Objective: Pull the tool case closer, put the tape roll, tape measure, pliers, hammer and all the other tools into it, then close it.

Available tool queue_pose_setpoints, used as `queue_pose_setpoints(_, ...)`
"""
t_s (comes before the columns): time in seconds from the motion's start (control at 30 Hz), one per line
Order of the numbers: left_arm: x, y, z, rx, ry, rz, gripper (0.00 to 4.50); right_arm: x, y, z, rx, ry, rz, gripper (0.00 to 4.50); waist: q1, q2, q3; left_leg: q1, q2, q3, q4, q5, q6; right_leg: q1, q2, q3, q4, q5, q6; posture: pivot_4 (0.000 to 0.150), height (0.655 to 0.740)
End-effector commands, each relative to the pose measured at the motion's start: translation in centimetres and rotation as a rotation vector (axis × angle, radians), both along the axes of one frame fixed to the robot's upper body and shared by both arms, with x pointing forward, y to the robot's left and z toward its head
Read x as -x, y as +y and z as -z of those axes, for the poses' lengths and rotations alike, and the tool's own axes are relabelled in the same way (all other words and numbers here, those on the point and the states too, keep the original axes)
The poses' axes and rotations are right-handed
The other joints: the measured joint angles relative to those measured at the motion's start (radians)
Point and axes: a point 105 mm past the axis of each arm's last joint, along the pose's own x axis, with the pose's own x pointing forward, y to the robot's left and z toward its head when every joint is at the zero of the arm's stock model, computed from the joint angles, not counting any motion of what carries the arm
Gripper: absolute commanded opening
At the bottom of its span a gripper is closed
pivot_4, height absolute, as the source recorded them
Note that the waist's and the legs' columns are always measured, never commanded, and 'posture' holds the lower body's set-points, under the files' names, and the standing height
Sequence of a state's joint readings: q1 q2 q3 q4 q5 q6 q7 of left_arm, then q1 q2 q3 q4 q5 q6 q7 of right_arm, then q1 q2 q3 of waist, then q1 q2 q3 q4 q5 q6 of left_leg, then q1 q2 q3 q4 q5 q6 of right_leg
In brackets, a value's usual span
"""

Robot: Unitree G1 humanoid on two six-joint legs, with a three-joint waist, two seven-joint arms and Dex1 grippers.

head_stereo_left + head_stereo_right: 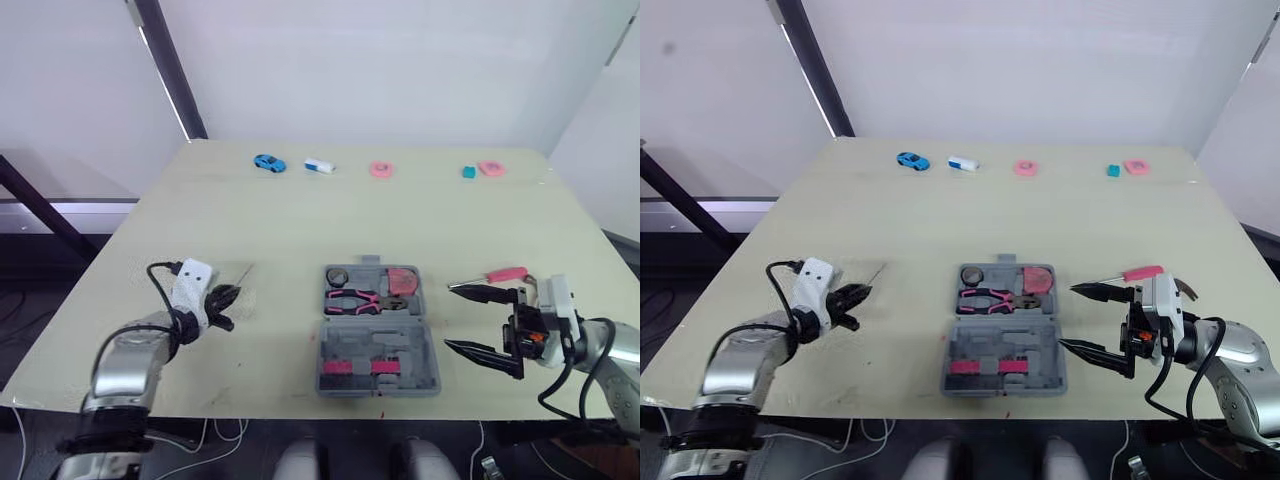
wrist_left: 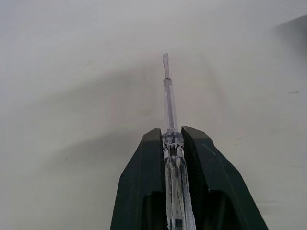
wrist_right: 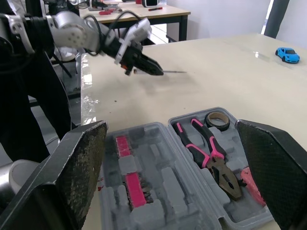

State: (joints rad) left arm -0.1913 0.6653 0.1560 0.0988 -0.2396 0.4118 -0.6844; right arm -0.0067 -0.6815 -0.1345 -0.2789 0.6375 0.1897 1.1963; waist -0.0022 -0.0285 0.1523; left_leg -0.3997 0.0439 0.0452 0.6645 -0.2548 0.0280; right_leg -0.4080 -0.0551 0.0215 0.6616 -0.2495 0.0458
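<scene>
- Left wrist view: our left gripper (image 2: 171, 136) pinches a clear screwdriver (image 2: 167, 96) above the table (image 1: 300, 220).
- Our right gripper (image 1: 448, 316) hangs spread wide, just right of the open tool case (image 1: 420, 362).
- We see pliers (image 1: 362, 299) and tape roll (image 1: 337, 275) inside it; a red-handled screwdriver (image 1: 500, 275) lies just beyond that gripper.

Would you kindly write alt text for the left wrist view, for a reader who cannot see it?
The left gripper is shut on a clear plastic-handled screwdriver, whose thin shaft and flat tip point out over the cream tabletop.
</scene>
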Motion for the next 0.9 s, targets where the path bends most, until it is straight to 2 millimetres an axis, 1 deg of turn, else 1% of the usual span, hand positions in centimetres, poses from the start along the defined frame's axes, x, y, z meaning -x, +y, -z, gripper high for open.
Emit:
queue_pose_setpoints(0.03,0.6,-3.2,-2.4,-0.003,-0.045,0.237,0.11,0.0,-0.1,-0.6,-0.005,-0.037,-0.003,4.50,0.003,0.001,0.000,0.000,0.000,0.001,0.000,0.000,0.000,0.000,-0.001,0.000,0.000,0.000,-0.001,0.150,0.7400)
queue_pose_setpoints(0.13,1.6,-5.3,-2.5,-0.044,0.010,0.400,0.11,-0.1,-0.4,-0.5,0.001,-0.036,0.004,4.50,0.003,0.000,0.001,0.000,0.000,0.002,0.000,0.000,0.000,0.000,-0.001,0.001,-0.001,0.000,0.000,0.150,0.7400)
queue_pose_setpoints(0.23,2.1,-6.9,-2.6,-0.061,0.043,0.512,0.11,-0.1,-0.7,-0.4,0.005,-0.036,0.016,4.50,0.003,0.001,0.002,0.000,-0.002,0.001,0.000,0.000,0.000,0.000,0.001,0.000,0.000,0.000,0.000,0.150,0.7400)
queue_pose_setpoints(0.47,1.6,-11.4,-3.0,-0.158,0.085,0.750,0.11,-0.3,-1.6,-0.1,0.019,-0.031,0.044,4.50,0.012,0.001,0.002,-0.001,-0.003,0.003,0.001,0.000,0.000,0.000,0.003,0.000,0.000,0.001,0.002,0.150,0.7400)
queue_pose_setpoints(0.57,2.0,-13.6,-2.8,-0.196,0.114,0.856,0.11,-0.3,-2.0,0.0,0.027,-0.027,0.059,4.50,0.013,0.001,0.002,-0.002,-0.003,0.003,0.001,0.000,0.000,0.000,0.004,0.001,-0.001,0.001,0.003,0.150,0.7400)
queue_pose_setpoints(0.63,2.1,-14.4,-2.3,-0.231,0.149,0.893,0.11,-0.2,-2.0,0.1,0.027,-0.028,0.064,4.50,0.013,0.001,0.002,-0.002,-0.003,0.003,0.001,0.000,0.000,0.000,0.004,0.000,0.000,0.001,0.003,0.150,0.7400)
queue_pose_setpoints(0.7,1.7,-15.5,-2.0,-0.274,0.173,0.918,0.11,-0.1,-2.0,0.2,0.027,-0.028,0.069,4.50,0.014,0.001,0.002,-0.002,-0.003,0.003,0.001,0.000,0.000,0.000,0.005,0.000,0.000,0.001,0.003,0.150,0.7400)
queue_pose_setpoints(0.77,1.2,-16.4,-2.0,-0.311,0.174,0.934,0.11,0.1,-1.9,0.3,0.026,-0.029,0.074,4.50,0.015,0.001,0.002,-0.002,-0.003,0.002,0.002,0.000,0.000,0.000,0.006,0.000,0.000,0.001,0.003,0.150,0.7400)
queue_pose_setpoints(0.9,1.2,-17.9,-2.1,-0.334,0.212,0.976,0.11,0.2,-2.2,0.4,0.028,-0.024,0.093,4.50,0.015,0.000,0.002,-0.003,-0.003,0.002,0.004,0.000,0.000,0.000,0.006,0.001,0.000,0.001,0.004,0.150,0.7400)
